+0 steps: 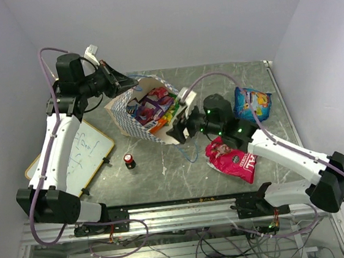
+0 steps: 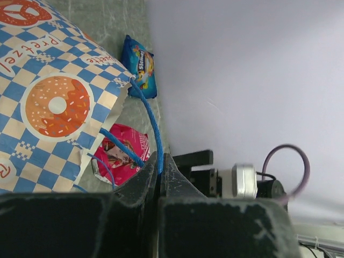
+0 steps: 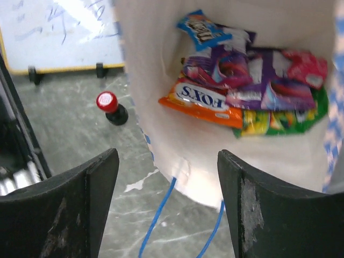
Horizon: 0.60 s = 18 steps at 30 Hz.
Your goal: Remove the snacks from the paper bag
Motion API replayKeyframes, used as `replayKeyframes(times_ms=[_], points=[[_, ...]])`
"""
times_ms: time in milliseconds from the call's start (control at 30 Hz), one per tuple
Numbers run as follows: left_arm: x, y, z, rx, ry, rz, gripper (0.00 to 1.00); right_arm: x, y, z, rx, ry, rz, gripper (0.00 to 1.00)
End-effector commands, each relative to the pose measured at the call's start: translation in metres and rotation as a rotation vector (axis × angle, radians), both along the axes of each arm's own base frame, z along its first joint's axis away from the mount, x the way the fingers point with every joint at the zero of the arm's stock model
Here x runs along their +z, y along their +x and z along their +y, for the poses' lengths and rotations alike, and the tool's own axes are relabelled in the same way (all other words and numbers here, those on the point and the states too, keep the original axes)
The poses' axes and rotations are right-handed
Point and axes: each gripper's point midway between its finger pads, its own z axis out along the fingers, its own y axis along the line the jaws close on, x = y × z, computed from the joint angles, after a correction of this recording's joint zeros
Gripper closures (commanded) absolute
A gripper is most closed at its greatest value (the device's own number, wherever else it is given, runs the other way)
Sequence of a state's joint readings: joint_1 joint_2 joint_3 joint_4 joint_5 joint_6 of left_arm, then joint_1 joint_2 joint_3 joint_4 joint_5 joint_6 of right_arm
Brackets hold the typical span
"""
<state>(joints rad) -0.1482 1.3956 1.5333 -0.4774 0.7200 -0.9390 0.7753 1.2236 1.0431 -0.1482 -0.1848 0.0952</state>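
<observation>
The paper bag (image 1: 126, 113) lies tilted with its mouth toward the right arm, its checkered side (image 2: 54, 91) facing my left wrist camera. My left gripper (image 1: 120, 80) is shut on the bag's blue cord handle (image 2: 153, 121), holding it up at the far edge. Several snacks (image 1: 154, 106) sit inside: an orange packet (image 3: 201, 102), a purple-white one (image 3: 252, 80), a blue one (image 3: 201, 29) and a green one (image 3: 279, 121). My right gripper (image 3: 167, 161) hangs open just outside the bag's near rim (image 3: 177, 161), empty. A blue packet (image 1: 252, 103) and a pink packet (image 1: 232, 159) lie on the table.
A small red-capped bottle (image 1: 128, 160) stands left of the bag's mouth. A framed whiteboard (image 1: 82, 154) lies at the table's left edge. The bag's second cord handle (image 3: 156, 217) trails on the table under my right gripper. Walls close in behind and to the right.
</observation>
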Motion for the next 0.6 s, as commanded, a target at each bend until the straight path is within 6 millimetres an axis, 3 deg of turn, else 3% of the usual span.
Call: replayKeyframes(times_ms=[0,67,233,367,567], points=[[0.012,-0.023,-0.003,-0.047,-0.016,-0.034,0.93,-0.015,-0.003,0.025,0.247,-0.186,-0.373,0.26],[0.009,-0.025,-0.004,-0.053,-0.012,-0.028,0.93,-0.031,0.015,0.021,0.261,-0.341,-0.476,0.25],[0.004,-0.026,-0.004,-0.058,-0.002,-0.013,0.93,-0.049,0.049,0.018,0.397,-0.666,-0.756,0.22],[0.013,-0.025,-0.005,-0.06,-0.016,-0.023,0.93,-0.054,0.078,0.022,0.45,-0.72,-0.854,0.22],[0.013,-0.024,-0.006,-0.073,0.007,-0.023,0.93,-0.088,0.116,0.038,0.496,-0.802,-0.904,0.24]])
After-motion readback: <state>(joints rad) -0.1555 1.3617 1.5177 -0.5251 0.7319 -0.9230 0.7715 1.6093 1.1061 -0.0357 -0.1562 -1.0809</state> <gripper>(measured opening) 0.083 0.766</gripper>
